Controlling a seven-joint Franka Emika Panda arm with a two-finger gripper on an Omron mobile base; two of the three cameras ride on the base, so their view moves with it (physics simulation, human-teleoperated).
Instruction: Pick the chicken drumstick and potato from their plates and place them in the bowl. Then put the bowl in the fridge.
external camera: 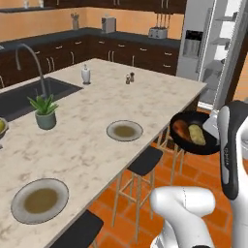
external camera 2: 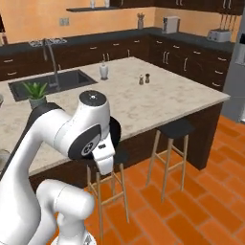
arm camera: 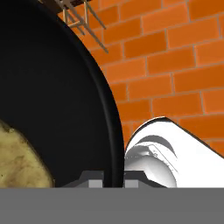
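Pincer (arm camera: pixel 110 177) pinching the bowl (external camera: pixel 193 131) rim, off the bench (external camera: pixel 97 140).
Chicken drumstick (external camera: pixel 180 129) and potato (external camera: pixel 197 134) lie inside; the fridge (external camera: pixel 213 48) stands open at one o'clock, so carrying there level seems next.

Light is even and fairly bright throughout, with no single visible source and no harsh glare. The pale marbled island countertop (external camera: pixel 97 121) reads flat, and the two round grey plates with olive centres (external camera: pixel 124 131) cast almost no shadow on it. The glossy black round bowl (arm camera: pixel 52 96) shows only a thin grey sheen along its rim. All views are soft and slightly pixelated, edges blurred; no edge distortion.
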